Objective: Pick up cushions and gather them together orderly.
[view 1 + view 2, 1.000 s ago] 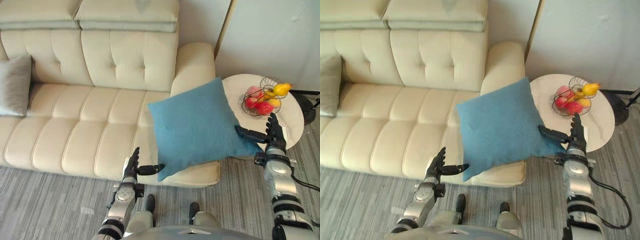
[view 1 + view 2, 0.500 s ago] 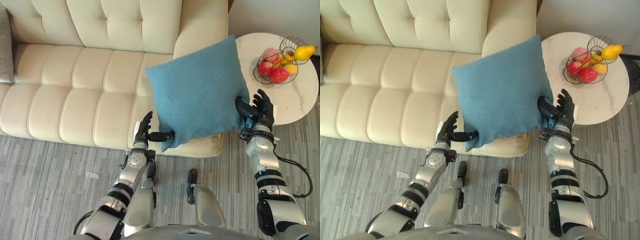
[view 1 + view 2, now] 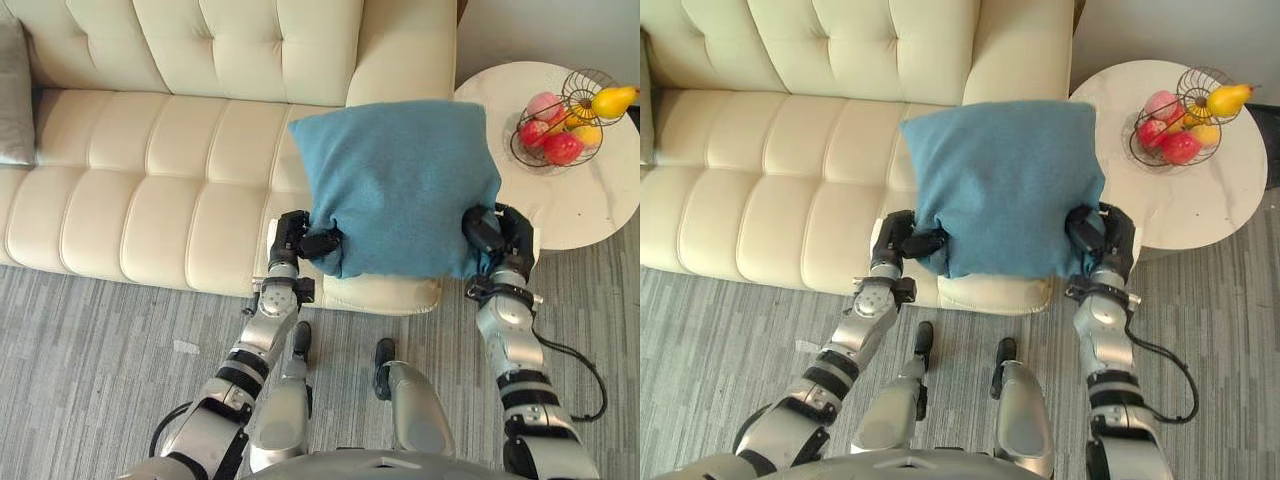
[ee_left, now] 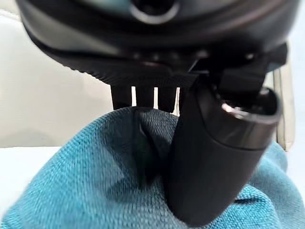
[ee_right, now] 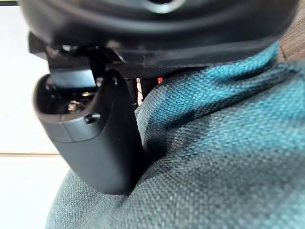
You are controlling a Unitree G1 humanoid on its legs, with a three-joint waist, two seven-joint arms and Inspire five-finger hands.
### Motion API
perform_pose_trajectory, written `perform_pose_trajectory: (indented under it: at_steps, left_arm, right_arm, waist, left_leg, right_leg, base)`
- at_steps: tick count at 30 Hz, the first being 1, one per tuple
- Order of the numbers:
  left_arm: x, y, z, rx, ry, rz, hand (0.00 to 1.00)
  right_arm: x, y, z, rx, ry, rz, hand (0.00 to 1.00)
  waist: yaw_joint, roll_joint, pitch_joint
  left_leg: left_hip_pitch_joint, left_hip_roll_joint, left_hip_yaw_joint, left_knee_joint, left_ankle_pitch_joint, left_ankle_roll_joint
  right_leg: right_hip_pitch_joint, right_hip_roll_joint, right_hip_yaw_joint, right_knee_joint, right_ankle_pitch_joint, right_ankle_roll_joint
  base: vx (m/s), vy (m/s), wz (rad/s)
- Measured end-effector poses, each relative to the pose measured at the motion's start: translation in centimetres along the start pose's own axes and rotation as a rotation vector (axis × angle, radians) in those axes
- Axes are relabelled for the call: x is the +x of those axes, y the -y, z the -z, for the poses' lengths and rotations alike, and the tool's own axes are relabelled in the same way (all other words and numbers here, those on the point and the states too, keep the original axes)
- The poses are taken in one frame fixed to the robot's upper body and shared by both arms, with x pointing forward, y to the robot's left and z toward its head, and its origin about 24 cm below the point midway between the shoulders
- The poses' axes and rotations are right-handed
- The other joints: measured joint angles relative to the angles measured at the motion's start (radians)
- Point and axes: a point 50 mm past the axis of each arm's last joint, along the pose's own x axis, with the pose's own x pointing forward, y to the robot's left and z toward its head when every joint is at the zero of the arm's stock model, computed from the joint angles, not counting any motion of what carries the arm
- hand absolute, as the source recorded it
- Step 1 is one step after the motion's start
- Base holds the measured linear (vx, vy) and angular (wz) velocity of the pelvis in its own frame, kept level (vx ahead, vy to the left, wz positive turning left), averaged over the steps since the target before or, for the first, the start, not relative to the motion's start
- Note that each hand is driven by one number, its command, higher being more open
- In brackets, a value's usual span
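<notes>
- The blue cushion (image 3: 395,185) is held up over the sofa (image 3: 150,180), above its right-end seat and just in front of its right armrest.
- The left hand (image 3: 300,238) is clamped on the cushion's lower left corner. In the left wrist view its thumb (image 4: 209,162) presses into a bunched fold, with the fingers curled behind the cloth.
- The right hand (image 3: 495,235) pinches the lower right corner the same way, its thumb (image 5: 95,143) dug into the fabric.
- The cloth dents and puckers under both thumbs, so the cushion is probably soft, light and in no way fragile. The coarse weave should give good friction.
- Held by one corner it would likely flop and twist; a hold on two corners keeps it square.
- A deep bite into the stuffing seems safer than a pinch of cover alone, which could slide over the filling.
- A grey cushion (image 3: 12,95) leans further left on the sofa, well apart from the blue one, and is a likely gathering spot.
- A round side table (image 3: 580,210) with a fruit basket (image 3: 565,115) stands just beside the sofa's right armrest, where a swinging cushion might brush it.
</notes>
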Motion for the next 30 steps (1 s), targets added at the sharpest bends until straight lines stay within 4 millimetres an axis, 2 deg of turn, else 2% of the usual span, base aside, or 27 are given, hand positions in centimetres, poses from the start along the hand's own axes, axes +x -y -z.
perform_pose_trajectory:
  at_steps: [3, 9, 12, 13, 14, 15, 16, 17, 18, 19, 20, 21, 22, 23, 24, 26, 27, 29, 30]
  left_arm:
    - [-2.1, 0.0, 1.8, -0.019, -0.048, 0.016, 0.00]
    - [-6.5, -1.1, 5.2, -0.067, -0.161, -0.005, 0.00]
    - [-8.1, -1.3, 5.5, -0.100, -0.176, -0.015, 0.00]
    - [-8.7, -1.3, 5.4, -0.120, -0.174, -0.022, 0.00]
    - [-8.9, -1.3, 5.4, -0.129, -0.173, -0.024, 0.00]
    - [-9.3, -1.3, 5.0, -0.147, -0.158, -0.025, 0.00]
    - [-9.3, -1.3, 4.8, -0.151, -0.152, -0.025, 0.00]
    - [-9.3, -1.2, 4.7, -0.155, -0.148, -0.025, 0.00]
    - [-9.2, -1.1, 4.5, -0.168, -0.140, -0.024, 0.00]
    - [-9.1, -1.0, 4.3, -0.177, -0.127, -0.024, 0.00]
    - [-9.1, -0.9, 4.3, -0.190, -0.132, -0.025, 0.00]
    - [-9.2, -0.8, 4.4, -0.194, -0.136, -0.026, 0.00]
    - [-9.1, -0.9, 4.3, -0.192, -0.133, -0.025, 0.00]
    - [-9.1, -0.9, 4.2, -0.192, -0.124, -0.025, 0.00]
    - [-8.9, -0.6, 4.1, -0.193, -0.117, -0.013, 0.00]
    - [-9.0, -0.2, 4.2, -0.196, -0.124, 0.004, 0.00]
    - [-9.2, 0.2, 4.9, -0.191, -0.157, 0.018, 0.00]
    - [-9.4, 0.1, 5.6, -0.181, -0.186, 0.013, 0.00]
    - [-9.5, 0.0, 6.1, -0.175, -0.206, 0.010, 0.00]
  right_arm:
    - [-2.3, 1.0, 1.5, -0.040, -0.037, 0.009, 0.00]
    - [-6.5, 1.6, 2.9, -0.091, -0.071, -0.008, 0.00]
    - [-8.1, 1.7, 2.9, -0.074, -0.076, 0.004, 0.00]
    - [-8.8, 1.7, 2.8, -0.065, -0.073, 0.003, 0.00]
    - [-8.9, 1.6, 2.7, -0.062, -0.071, 0.002, 0.00]
    - [-9.2, 1.6, 2.1, -0.053, -0.047, 0.001, 0.00]
    - [-9.2, 1.6, 1.8, -0.051, -0.037, 0.002, 0.00]
    - [-9.2, 1.5, 1.6, -0.048, -0.029, 0.005, 0.00]
    - [-9.1, 1.4, 1.4, -0.044, -0.015, 0.008, 0.00]
    - [-8.8, 1.2, 1.0, -0.048, 0.007, 0.008, 0.00]
    - [-8.5, 1.1, 0.8, -0.053, 0.019, 0.008, 0.00]
    - [-8.5, 1.2, 0.7, -0.060, 0.022, 0.006, 0.00]
    - [-8.2, 1.3, 0.6, -0.066, 0.028, 0.005, 0.00]
    - [-8.0, 1.1, 0.5, -0.059, 0.034, 0.005, 0.00]
    - [-7.4, 1.2, 0.2, -0.060, 0.049, 0.020, 0.00]
    - [-7.3, 1.6, 0.5, -0.080, 0.043, 0.034, 0.00]
    - [-7.2, 2.1, 1.2, -0.098, 0.013, 0.052, 0.00]
    - [-7.3, 2.1, 1.7, -0.106, -0.010, 0.054, 0.00]
    - [-7.3, 2.2, 2.2, -0.125, -0.026, 0.054, 0.00]
  waist:
    - [-0.005, 0.010, -0.032]
    - [-0.001, 0.006, -0.105]
    - [0.002, 0.001, -0.128]
    - [0.006, -0.013, -0.141]
    - [0.008, -0.016, -0.146]
    - [0.008, -0.021, -0.168]
    - [0.008, -0.020, -0.176]
    - [0.005, -0.024, -0.191]
    - [0.005, -0.041, -0.200]
    - [0.011, -0.044, -0.200]
    - [0.011, -0.033, -0.206]
    - [0.012, -0.022, -0.215]
    - [0.004, -0.019, -0.226]
    - [-0.001, -0.025, -0.235]
    - [-0.014, -0.025, -0.239]
    - [-0.011, -0.023, -0.241]
    - [-0.006, -0.017, -0.245]
    - [-0.006, -0.025, -0.248]
    - [-0.007, -0.027, -0.246]
  left_leg:
    - [0.030, -0.001, -0.019, 0.000, -0.002, -0.003]
    - [0.074, -0.001, -0.052, 0.000, -0.010, -0.006]
    - [0.073, -0.003, -0.083, 0.007, -0.013, -0.003]
    - [0.063, -0.013, -0.109, 0.023, -0.013, -0.003]
    - [0.057, -0.017, -0.116, 0.029, -0.013, -0.003]
    - [0.020, -0.022, -0.120, 0.052, -0.037, 0.030]
    - [0.003, -0.013, -0.082, 0.058, -0.058, 0.065]
    - [-0.013, 0.001, -0.011, 0.068, -0.095, 0.125]
    - [-0.050, 0.016, 0.071, 0.135, -0.135, 0.135]
    - [-0.089, 0.040, 0.156, 0.261, -0.175, 0.119]
    - [-0.093, 0.064, 0.217, 0.365, -0.158, 0.137]
    - [-0.085, 0.072, 0.238, 0.369, -0.146, 0.128]
    - [-0.084, 0.066, 0.251, 0.343, -0.130, 0.108]
    - [-0.061, 0.051, 0.250, 0.252, -0.101, 0.107]
    - [-0.038, 0.047, 0.291, 0.185, -0.119, 0.104]
    - [-0.035, 0.052, 0.310, 0.222, -0.133, 0.097]
    - [-0.002, 0.043, 0.308, 0.211, -0.118, 0.077]
    - [0.011, 0.008, 0.306, 0.190, -0.118, 0.088]
    - [0.018, -0.024, 0.306, 0.181, -0.125, 0.104]
  right_leg:
    - [0.054, 0.001, -0.019, -0.029, -0.002, 0.003]
    - [0.124, -0.001, -0.063, -0.027, -0.027, 0.004]
    - [0.144, -0.006, -0.105, -0.012, -0.045, 0.002]
    - [0.144, -0.020, -0.130, 0.013, -0.065, 0.000]
    - [0.144, -0.024, -0.140, 0.021, -0.071, 0.000]
    - [0.141, -0.034, -0.186, 0.038, -0.082, -0.006]
    - [0.142, -0.035, -0.205, 0.034, -0.079, -0.009]
    - [0.148, -0.038, -0.230, 0.010, -0.065, -0.013]
    - [0.148, -0.058, -0.252, -0.015, -0.047, -0.022]
    - [0.159, -0.065, -0.269, -0.024, -0.038, -0.024]
    - [0.179, -0.060, -0.291, -0.022, -0.038, -0.024]
    - [0.185, -0.052, -0.297, -0.020, -0.039, -0.022]
    - [0.186, -0.046, -0.295, -0.024, -0.039, -0.022]
    - [0.186, -0.059, -0.304, -0.053, -0.027, -0.013]
    - [0.205, -0.076, -0.356, -0.108, 0.012, 0.000]
    - [0.228, -0.079, -0.374, -0.140, 0.034, 0.012]
    - [0.265, -0.091, -0.388, -0.153, 0.050, 0.034]
    - [0.271, -0.124, -0.386, -0.151, 0.060, 0.049]
    - [0.260, -0.157, -0.378, -0.122, 0.061, 0.051]
  base:
    - [0.05, -0.032, 0.17]
    - [0.01, -0.035, 0.22]
    - [-0.03, -0.038, 0.43]
    - [-0.05, -0.043, 0.63]
    - [-0.09, -0.057, 0.81]
    - [-0.09, -0.051, 0.68]
    - [-0.09, -0.058, 0.84]
    - [-0.03, -0.003, 0.64]
    - [0.00, 0.029, 0.66]
    - [0.03, 0.056, 0.59]
    - [0.03, 0.041, 0.42]
    - [0.03, 0.057, 0.50]
    - [0.02, 0.082, 0.45]
    - [0.01, 0.165, 0.83]
    - [0.00, 0.145, 0.74]
    - [0.03, 0.151, 0.55]
    - [0.05, 0.171, 0.32]
    - [0.02, 0.185, 0.24]
    - [0.03, 0.253, 0.18]
